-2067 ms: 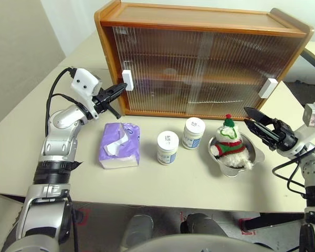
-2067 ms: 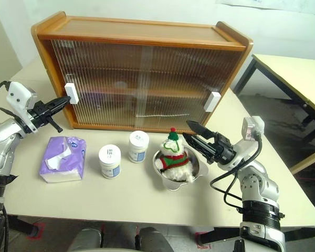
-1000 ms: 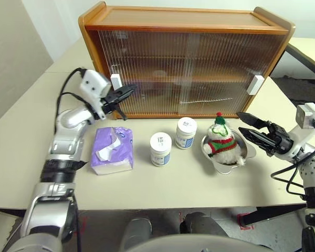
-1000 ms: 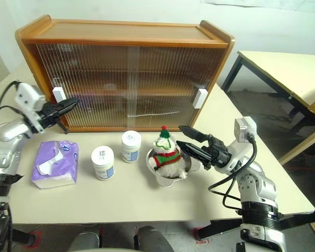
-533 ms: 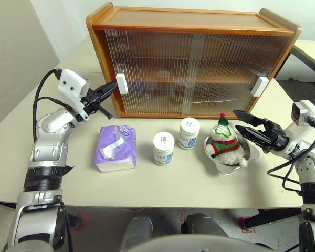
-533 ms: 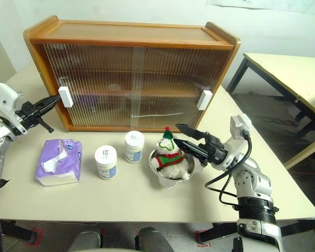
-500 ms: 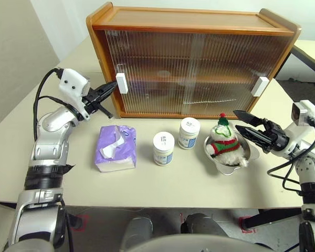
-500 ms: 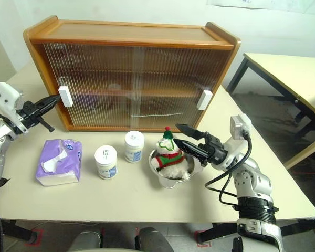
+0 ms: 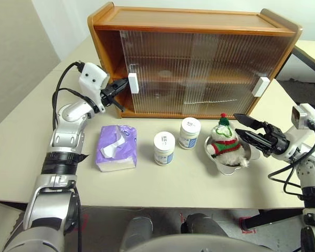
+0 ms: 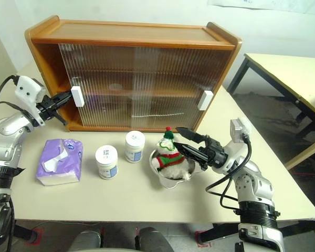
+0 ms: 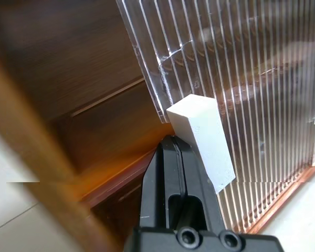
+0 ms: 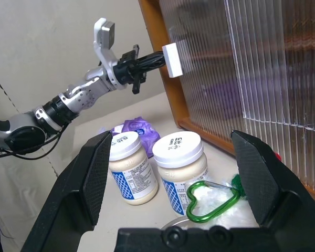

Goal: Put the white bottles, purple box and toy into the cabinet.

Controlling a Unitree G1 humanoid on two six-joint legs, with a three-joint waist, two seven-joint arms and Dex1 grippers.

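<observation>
Before the slightly opened cabinet (image 9: 199,58): purple box (image 9: 116,148), two white bottles (image 9: 164,148), toy (image 9: 223,143) lying in a bowl (image 9: 250,153).

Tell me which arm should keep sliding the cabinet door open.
Left. The left gripper, shut, presses the white handle of the partly opened door; the right gripper hangs open by the toy.

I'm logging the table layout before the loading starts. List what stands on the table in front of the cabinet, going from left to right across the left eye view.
purple box → white bottle → second white bottle → toy sitting in a metal bowl → right gripper, fingers open.
</observation>
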